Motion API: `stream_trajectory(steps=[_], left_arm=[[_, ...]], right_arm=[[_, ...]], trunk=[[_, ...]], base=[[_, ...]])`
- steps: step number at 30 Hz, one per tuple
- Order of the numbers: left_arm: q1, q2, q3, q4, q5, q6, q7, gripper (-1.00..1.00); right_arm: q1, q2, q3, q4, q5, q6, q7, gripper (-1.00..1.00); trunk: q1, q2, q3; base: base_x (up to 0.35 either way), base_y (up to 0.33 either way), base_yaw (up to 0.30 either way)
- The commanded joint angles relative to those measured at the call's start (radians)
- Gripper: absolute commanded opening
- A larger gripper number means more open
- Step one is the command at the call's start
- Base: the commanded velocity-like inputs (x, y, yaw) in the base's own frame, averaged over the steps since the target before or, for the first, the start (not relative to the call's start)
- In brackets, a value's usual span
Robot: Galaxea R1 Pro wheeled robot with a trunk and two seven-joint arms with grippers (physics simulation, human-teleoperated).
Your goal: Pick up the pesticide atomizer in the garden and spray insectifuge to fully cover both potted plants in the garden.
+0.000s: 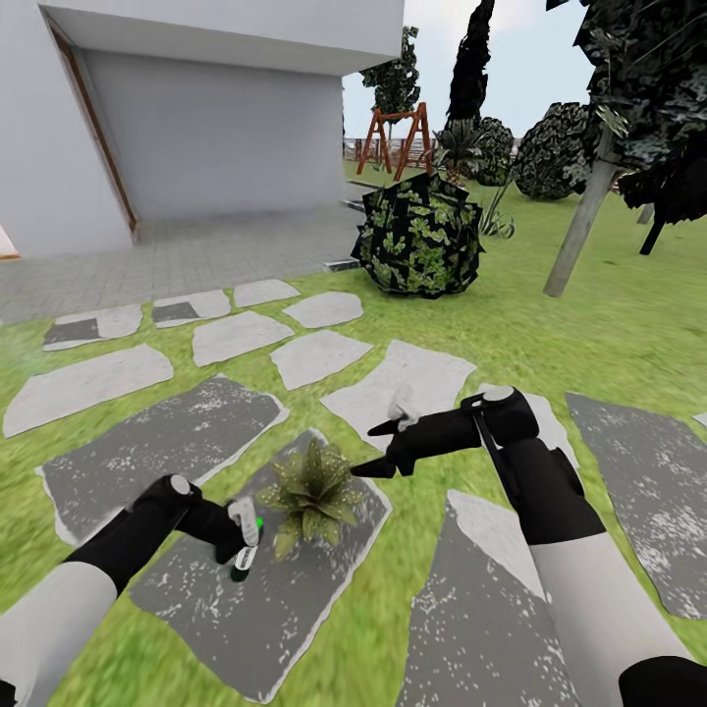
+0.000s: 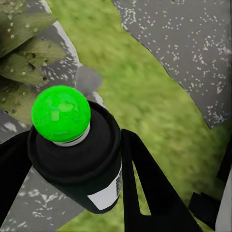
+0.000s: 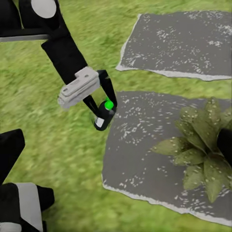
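The left gripper [image 1: 239,538] is closed on the pesticide atomizer [image 1: 244,556], a small dark bottle with a white label band; its round top shows bright green in all three views (not red). In the left wrist view the two black fingers [image 2: 145,193] press against either side of the bottle [image 2: 79,159], and the green cap [image 2: 61,113] sits on top of it. The right wrist view shows the same grip from the side, bottle [image 3: 103,115] hanging between the fingers of the left gripper [image 3: 101,104].

The atomizer is held just beside the potted plant [image 1: 314,494], over the near part of the dark grey stepping stone [image 1: 211,609] on which the plant sits. The plant is a low rosette of pointed green leaves; its pot is hidden under the leaves, so what is in it cannot be told. The leaves also show in the left wrist view [image 2: 21,53] and the right wrist view [image 3: 205,152].

On the other side of the plant the right gripper [image 1: 378,447] hovers just above the rosette's far edge, its dark fingertips near the leaves; whether it is open or closed cannot be told.

Beyond the plant lie more stepping stones, dark and pale, set in grass [image 1: 589,334]. Farther off stands a round dark shrub [image 1: 419,236], then a grey paved patio [image 1: 196,255] against the white house [image 1: 196,108]. Farthest behind the shrub is a red-brown swing frame [image 1: 395,137].
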Motion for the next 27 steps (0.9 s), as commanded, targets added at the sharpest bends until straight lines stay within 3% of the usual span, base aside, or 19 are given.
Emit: stream_trajectory(steps=[1,2,3,10,19,27], left_arm=[[-0.001,-0.004,-0.008,-0.002,0.000,-0.007,-0.004,-1.00],[-0.001,-0.014,-0.010,-0.001,0.000,-0.021,-0.004,-1.00],[-0.001,-0.020,-0.012,-0.001,0.000,-0.031,-0.004,-1.00],[-0.001,-0.067,-0.014,-0.002,0.000,-0.079,-0.006,-1.00],[0.001,-0.080,-0.015,-0.051,0.002,-0.111,-0.009,-1.00],[0.001,-0.121,-0.015,-0.092,0.002,-0.114,-0.010,-1.00]], right_arm=[[-0.001,0.001,0.000,-0.001,0.007,0.009,0.007,1.00],[-0.001,0.001,0.000,-0.001,0.007,0.009,0.008,1.00],[-0.001,0.001,0.000,0.000,0.007,0.009,0.008,-1.00],[-0.001,-0.002,0.000,-0.002,0.007,0.009,0.008,-1.00],[-0.001,-0.004,0.000,-0.001,0.013,0.007,0.008,-1.00],[-0.001,-0.005,-0.001,0.002,0.014,-0.002,0.008,-1.00]], trunk=[[0.000,0.000,-0.001],[0.000,0.000,-0.001],[0.000,0.000,-0.001],[0.000,0.000,-0.001],[0.000,0.000,-0.001],[0.000,0.000,-0.001]], base=[[0.000,0.000,0.000],[0.000,0.000,0.000],[0.000,0.000,0.000],[0.000,0.000,0.000],[0.000,0.000,0.000],[0.000,0.000,0.000]])
